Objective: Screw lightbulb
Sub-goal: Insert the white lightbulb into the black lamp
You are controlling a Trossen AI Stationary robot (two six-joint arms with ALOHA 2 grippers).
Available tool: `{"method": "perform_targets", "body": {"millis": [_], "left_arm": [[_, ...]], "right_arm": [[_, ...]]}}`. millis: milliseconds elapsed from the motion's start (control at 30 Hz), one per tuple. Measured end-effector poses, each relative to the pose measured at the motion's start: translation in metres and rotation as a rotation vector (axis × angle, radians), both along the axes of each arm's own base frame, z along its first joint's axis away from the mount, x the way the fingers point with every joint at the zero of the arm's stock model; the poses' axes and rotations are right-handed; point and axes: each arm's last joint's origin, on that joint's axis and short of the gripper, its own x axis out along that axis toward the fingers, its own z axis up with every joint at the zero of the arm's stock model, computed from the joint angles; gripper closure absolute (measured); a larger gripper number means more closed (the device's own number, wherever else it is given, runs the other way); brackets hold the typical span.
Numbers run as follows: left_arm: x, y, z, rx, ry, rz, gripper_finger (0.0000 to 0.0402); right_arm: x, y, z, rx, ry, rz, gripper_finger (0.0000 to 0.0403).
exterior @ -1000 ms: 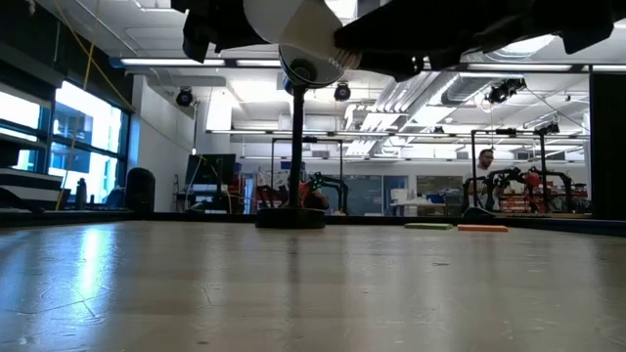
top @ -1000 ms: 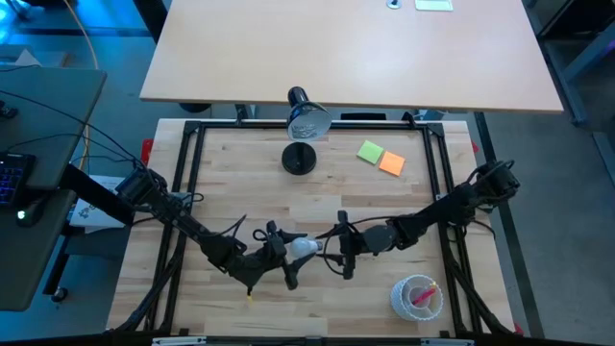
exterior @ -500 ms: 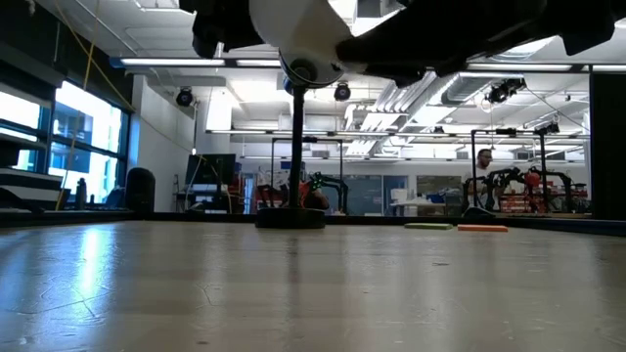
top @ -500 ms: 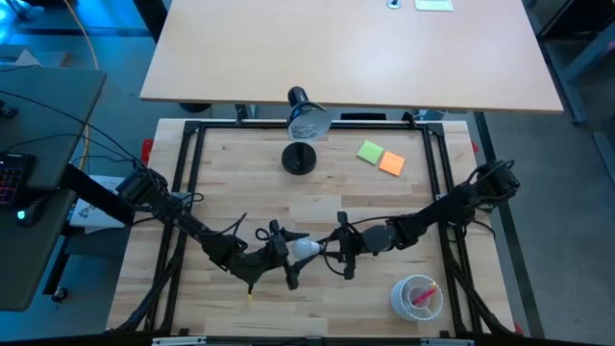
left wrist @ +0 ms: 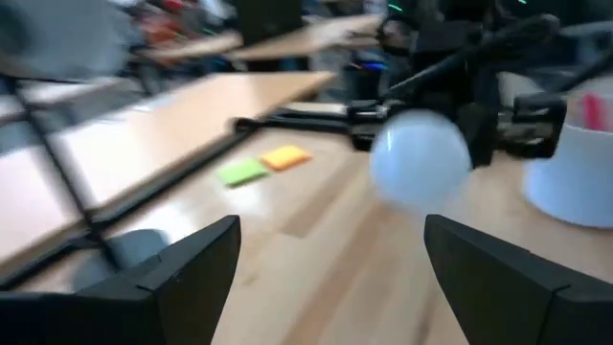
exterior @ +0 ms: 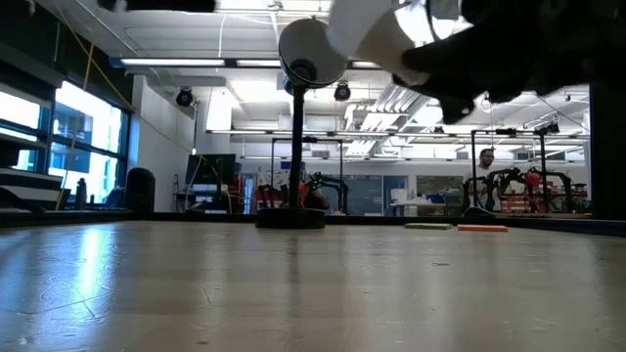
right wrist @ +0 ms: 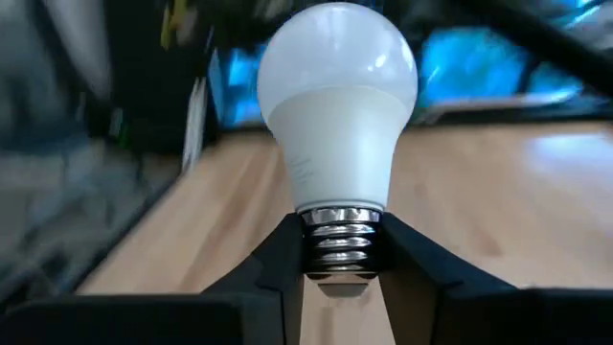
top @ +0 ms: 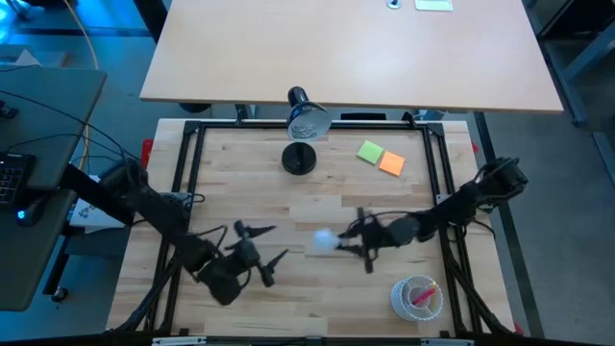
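Nearest, right gripper (right wrist: 340,273) clamped on the lightbulb (right wrist: 337,115) by its screw base, globe free, held above the table near its middle. Left gripper (top: 258,259) just beside, fingers apart, empty. Farther back, lamp (top: 305,120) waiting at the table's rear edge, presumably for threading.

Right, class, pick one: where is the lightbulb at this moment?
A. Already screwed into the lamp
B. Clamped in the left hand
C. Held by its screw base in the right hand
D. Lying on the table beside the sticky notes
C: the right wrist view shows the right hand shut on the silvery screw base of the lightbulb, while the left hand stands open and apart from it.
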Motion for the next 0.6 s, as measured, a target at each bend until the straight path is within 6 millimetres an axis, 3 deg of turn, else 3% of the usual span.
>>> {"method": "perform_targets", "body": {"millis": [167, 300, 467, 600], "left_arm": [[-0.012, 0.004, -0.021, -0.078, -0.088, 0.048, 0.0078], [0.009, 0.014, -0.037, -0.127, -0.072, -0.047, 0.0078], [0.053, 0.023, -0.034, -0.115, -0.264, -0.558, 0.0078], [0.061, 0.035, -0.031, -0.022, -0.418, -0.547, 0.0078]], "right_arm": [[-0.029, -0.013, 0.011, 0.110, -0.281, -0.005, 0.0307], [-0.015, -0.006, 0.028, 0.073, -0.348, 0.113, 0.0307], [0.006, 0.009, 0.054, 0.008, -0.440, 0.296, 0.0307], [0.011, 0.011, 0.065, 0.028, -0.490, 0.298, 0.0306]]}}
